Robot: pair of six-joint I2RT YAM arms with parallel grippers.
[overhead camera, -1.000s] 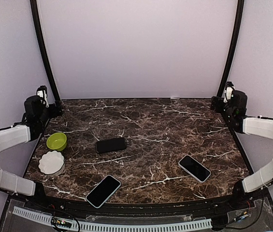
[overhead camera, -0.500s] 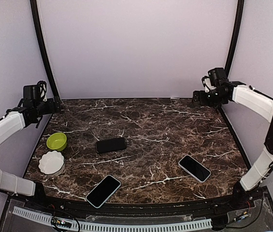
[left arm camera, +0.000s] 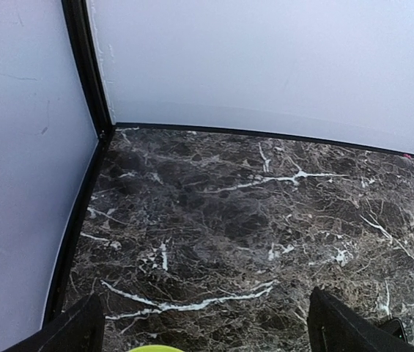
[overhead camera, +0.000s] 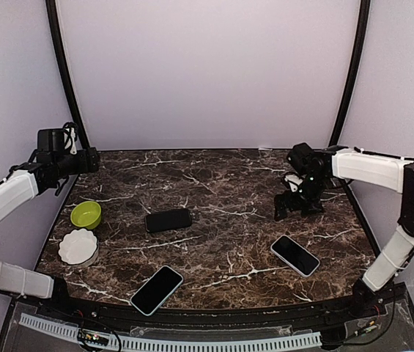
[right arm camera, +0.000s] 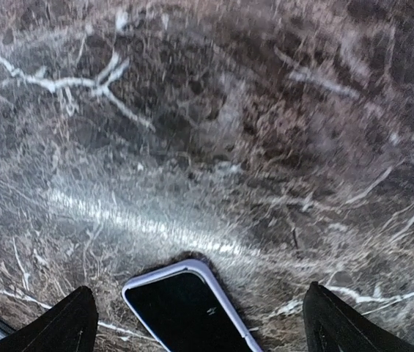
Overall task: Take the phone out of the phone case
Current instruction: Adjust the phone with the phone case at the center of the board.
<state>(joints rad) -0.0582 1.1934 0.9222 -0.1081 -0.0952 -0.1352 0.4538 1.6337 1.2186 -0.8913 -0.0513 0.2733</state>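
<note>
Three phones lie on the marble table [overhead camera: 228, 183]. A phone in a pale lavender case [overhead camera: 294, 255] lies screen up at the right; its top end shows low in the right wrist view [right arm camera: 188, 312]. A second phone in a light case [overhead camera: 157, 290] lies at the front. A black phone or case [overhead camera: 168, 220] lies at centre left. My right gripper [overhead camera: 296, 203] hovers open and empty just beyond the lavender-cased phone, with its fingers [right arm camera: 71, 323] wide apart. My left gripper [overhead camera: 89, 158] is open and empty, high at the far left.
A green bowl [overhead camera: 86, 214] and a white scalloped dish [overhead camera: 78, 247] sit at the left edge; the bowl's rim just shows in the left wrist view [left arm camera: 155, 349]. Black frame posts [overhead camera: 66, 73] and pale walls close in the table's back corners.
My right arm has swung from the far right corner down over the table toward the lavender-cased phone. My left gripper has barely moved. The phones have not moved.
</note>
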